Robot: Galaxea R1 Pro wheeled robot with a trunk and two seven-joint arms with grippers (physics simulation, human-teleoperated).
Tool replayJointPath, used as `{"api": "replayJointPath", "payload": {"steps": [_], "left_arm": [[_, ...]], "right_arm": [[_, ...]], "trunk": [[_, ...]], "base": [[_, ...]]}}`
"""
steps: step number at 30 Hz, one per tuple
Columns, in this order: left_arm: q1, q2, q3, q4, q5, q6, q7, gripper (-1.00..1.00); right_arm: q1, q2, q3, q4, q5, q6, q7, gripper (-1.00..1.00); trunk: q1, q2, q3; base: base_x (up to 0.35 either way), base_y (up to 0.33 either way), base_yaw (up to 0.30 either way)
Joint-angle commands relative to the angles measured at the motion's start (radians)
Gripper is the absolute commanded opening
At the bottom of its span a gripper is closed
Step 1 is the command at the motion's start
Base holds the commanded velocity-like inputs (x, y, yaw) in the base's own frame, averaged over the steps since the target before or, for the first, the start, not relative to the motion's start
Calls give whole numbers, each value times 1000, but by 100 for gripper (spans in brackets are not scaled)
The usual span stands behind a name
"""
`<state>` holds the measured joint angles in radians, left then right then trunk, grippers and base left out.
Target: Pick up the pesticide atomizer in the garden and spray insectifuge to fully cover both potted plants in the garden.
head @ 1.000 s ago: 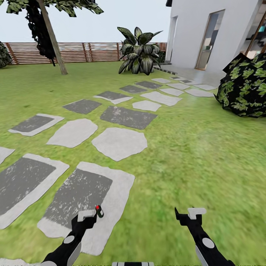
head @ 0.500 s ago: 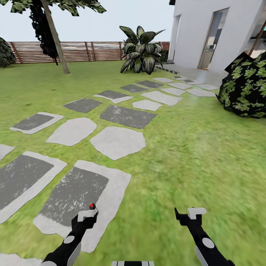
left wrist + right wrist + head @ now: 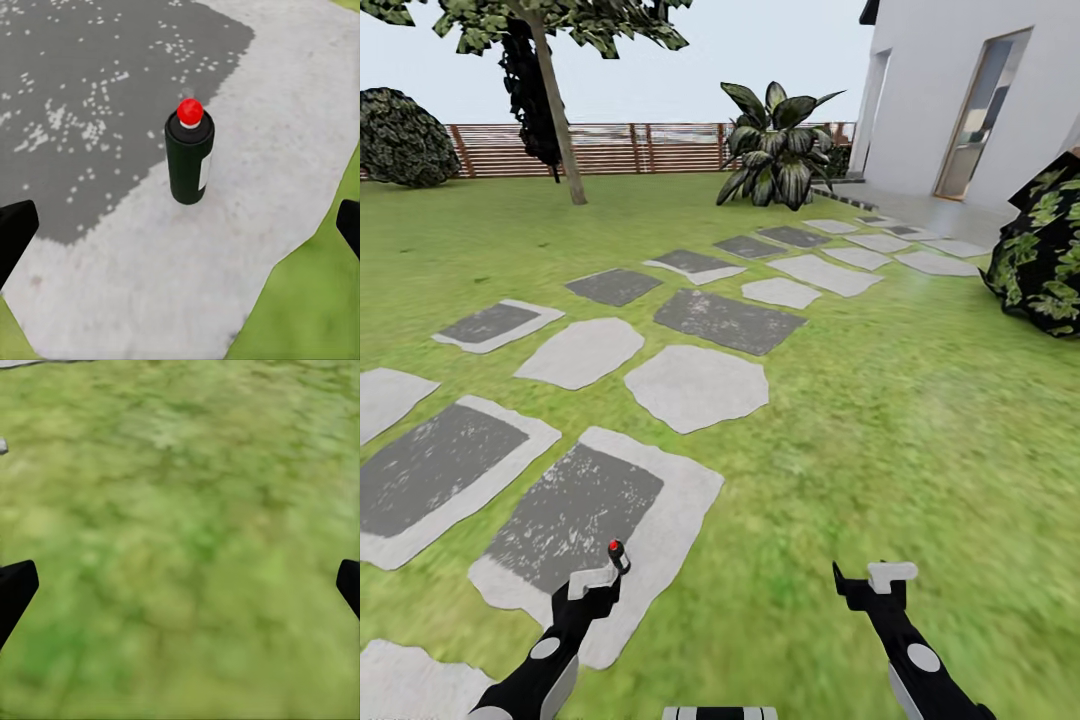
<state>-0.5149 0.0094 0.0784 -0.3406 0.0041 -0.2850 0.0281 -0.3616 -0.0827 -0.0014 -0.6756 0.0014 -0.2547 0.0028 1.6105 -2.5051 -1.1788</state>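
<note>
The pesticide atomizer (image 3: 189, 154) is a dark green bottle with a red top and a pale label, standing upright on a grey stepping stone (image 3: 150, 255). In the head view the atomizer (image 3: 617, 553) shows just beyond my left gripper (image 3: 596, 582). My left gripper (image 3: 180, 229) is open, its dark fingers wide apart with the bottle ahead of them and untouched. Over bare grass my right gripper (image 3: 870, 582) also stands open, holding nothing (image 3: 180, 589). The potted plants are in view.
Stepping stones (image 3: 695, 385) run across the lawn toward a white house (image 3: 980, 90). A large striped-leaf plant (image 3: 778, 148), a tree trunk (image 3: 560, 130) and a slatted fence (image 3: 650, 148) stand at the back. Dark bushes sit at the right (image 3: 1045, 250) and the far left (image 3: 405, 140).
The whole picture has shifted right, so the camera has turned left; a bush has come into view at the far left. Both arms keep their pose.
</note>
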Motion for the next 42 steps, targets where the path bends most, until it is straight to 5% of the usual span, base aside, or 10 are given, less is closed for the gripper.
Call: {"api": "replayJointPath", "payload": {"steps": [1,16,29,42], "left_arm": [[-1,0,1,1,0,-3,1,100],[-2,3,1,0,1,-3,1,100],[-2,5,1,0,1,-3,1,100],[-2,9,3,0,2,-3,1,100]], "right_arm": [[0,0,0,1,0,-3,0,100],[0,0,0,1,0,-3,0,100],[0,1,1,1,0,-2,0,100],[0,1,1,1,0,-1,0,100]], "trunk": [[0,0,-1],[0,0,-1],[0,0,-3],[6,-3,-72]], "base": [[134,-6,14],[285,-89,1],[28,-15,18],[0,0,63]]}}
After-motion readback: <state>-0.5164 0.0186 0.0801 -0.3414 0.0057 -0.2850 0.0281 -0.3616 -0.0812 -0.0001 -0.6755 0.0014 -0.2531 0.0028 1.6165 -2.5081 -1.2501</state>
